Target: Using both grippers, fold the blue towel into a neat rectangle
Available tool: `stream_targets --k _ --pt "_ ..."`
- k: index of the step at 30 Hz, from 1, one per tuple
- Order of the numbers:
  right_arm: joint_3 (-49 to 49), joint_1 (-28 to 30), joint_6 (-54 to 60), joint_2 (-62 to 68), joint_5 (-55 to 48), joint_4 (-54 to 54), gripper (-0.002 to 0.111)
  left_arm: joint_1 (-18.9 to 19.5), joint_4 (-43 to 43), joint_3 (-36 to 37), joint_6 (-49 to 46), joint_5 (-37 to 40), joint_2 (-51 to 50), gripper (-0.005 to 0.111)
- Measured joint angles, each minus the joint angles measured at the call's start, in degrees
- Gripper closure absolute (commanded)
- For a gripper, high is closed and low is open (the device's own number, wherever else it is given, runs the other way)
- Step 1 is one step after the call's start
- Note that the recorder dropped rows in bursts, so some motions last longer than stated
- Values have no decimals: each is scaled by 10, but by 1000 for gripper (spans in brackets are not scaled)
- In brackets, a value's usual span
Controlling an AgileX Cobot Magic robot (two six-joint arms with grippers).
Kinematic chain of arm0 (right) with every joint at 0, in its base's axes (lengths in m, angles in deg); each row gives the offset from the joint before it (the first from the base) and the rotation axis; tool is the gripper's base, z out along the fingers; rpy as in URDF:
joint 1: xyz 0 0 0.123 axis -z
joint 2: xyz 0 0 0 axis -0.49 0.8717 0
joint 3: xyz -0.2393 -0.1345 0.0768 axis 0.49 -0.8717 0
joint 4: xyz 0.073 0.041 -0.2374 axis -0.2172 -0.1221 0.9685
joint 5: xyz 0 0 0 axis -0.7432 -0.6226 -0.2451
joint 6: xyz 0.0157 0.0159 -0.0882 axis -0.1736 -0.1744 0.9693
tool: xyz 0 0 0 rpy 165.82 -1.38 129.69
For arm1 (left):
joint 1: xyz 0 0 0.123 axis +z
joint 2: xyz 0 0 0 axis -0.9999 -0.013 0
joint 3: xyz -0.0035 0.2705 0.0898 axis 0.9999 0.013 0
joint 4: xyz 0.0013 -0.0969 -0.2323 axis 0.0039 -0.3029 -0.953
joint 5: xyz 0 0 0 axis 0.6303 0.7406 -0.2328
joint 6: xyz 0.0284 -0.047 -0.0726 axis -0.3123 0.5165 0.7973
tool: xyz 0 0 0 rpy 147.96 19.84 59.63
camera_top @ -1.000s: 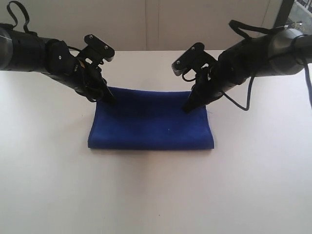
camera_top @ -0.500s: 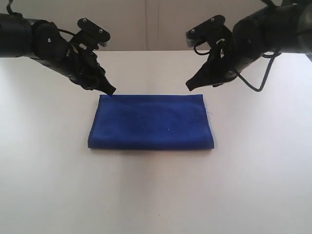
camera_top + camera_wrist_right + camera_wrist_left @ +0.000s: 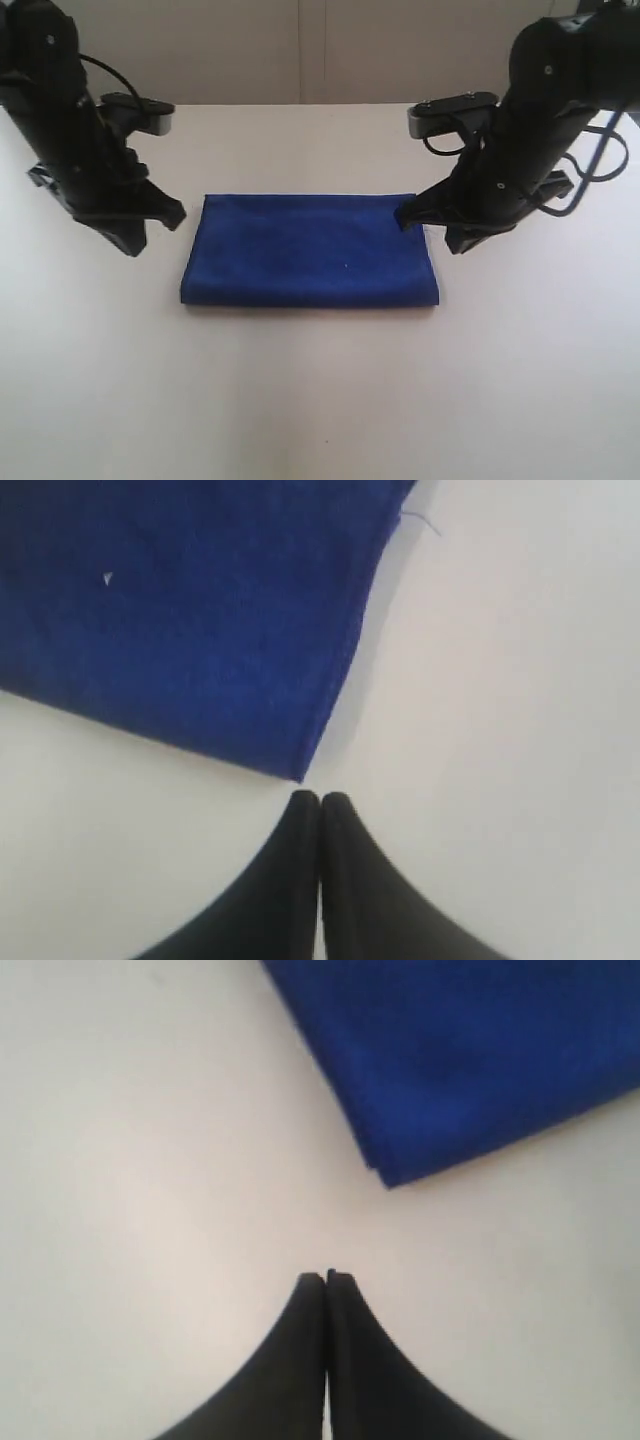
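Note:
The blue towel lies folded flat as a rectangle in the middle of the white table. My left gripper is shut and empty, a short way off the towel's near left corner. Its fingertips press together over bare table. On the other side, my right gripper is shut and empty too, its tip above the table close to the towel's near right corner. A loose thread sticks out along the towel's right edge. Neither gripper holds the towel.
Bare white table surrounds the towel on all sides. A pale wall stands behind the table's far edge. Black cables hang from the right arm above the table at the right.
Both grippers came off the towel's far edge, lifted, then swung out and toward its near corners and shut. The towel has stayed where it lay.

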Motion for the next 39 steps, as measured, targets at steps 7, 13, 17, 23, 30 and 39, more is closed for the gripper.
stream_targets --k 7,13,17,23,30,39 --pt "-88 27 0 -92 -2 -2 108 76 -33 26 7 68 58 107" --pt "-144 66 25 -164 8 -38 108 94 -59 91 -4 29 137 107" --pt "-161 106 66 -201 8 -84 108 126 -93 121 -24 16 176 107" --pt "-190 121 79 -241 23 -90 108 150 -128 137 -65 35 202 107" --pt "-232 121 76 -358 40 -88 108 151 -135 169 -79 11 300 107" --pt "-289 121 76 -558 50 -75 108 151 -136 256 -94 -6 501 107"
